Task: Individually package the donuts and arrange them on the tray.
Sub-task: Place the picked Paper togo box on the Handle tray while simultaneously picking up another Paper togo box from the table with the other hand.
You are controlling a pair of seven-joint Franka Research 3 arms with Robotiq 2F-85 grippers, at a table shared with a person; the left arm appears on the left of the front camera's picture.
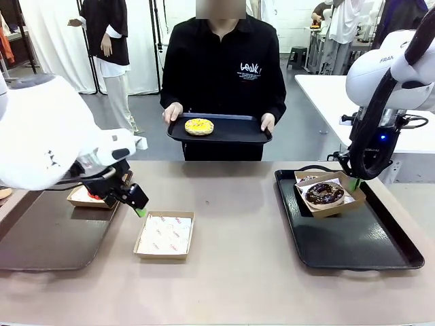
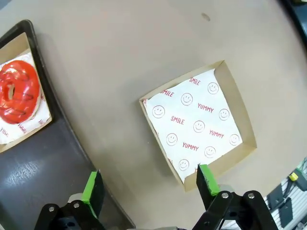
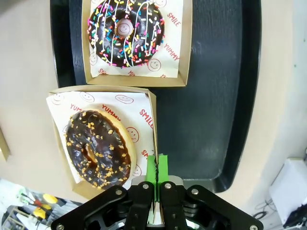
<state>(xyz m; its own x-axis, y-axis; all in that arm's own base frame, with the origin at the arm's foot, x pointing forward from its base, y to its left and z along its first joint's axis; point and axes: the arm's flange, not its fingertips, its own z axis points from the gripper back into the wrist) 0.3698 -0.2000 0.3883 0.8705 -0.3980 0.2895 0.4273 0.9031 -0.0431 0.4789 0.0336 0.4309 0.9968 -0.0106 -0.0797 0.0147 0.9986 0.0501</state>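
The person holds a black tray (image 1: 238,129) with the yellow donut (image 1: 199,126) on it. On the left tray, the red donut (image 1: 85,196) (image 2: 18,91) lies in a paper-lined box. My left gripper (image 1: 138,206) (image 2: 150,186) hangs open well above the table, to the left of an empty lined box (image 1: 164,235) (image 2: 196,124). My right gripper (image 1: 354,183) (image 3: 157,168) is shut on the side wall of the box holding the chocolate donut (image 1: 325,194) (image 3: 98,148), tilted over the right tray. Behind it, the sprinkled dark donut (image 1: 309,178) (image 3: 125,32) sits boxed.
A dark brown tray (image 1: 47,238) (image 2: 38,167) lies at the table's left and a black tray (image 1: 367,244) (image 3: 206,96) at its right. An empty lined box sits on the tabletop (image 1: 238,204) between them. The person stands at the far edge.
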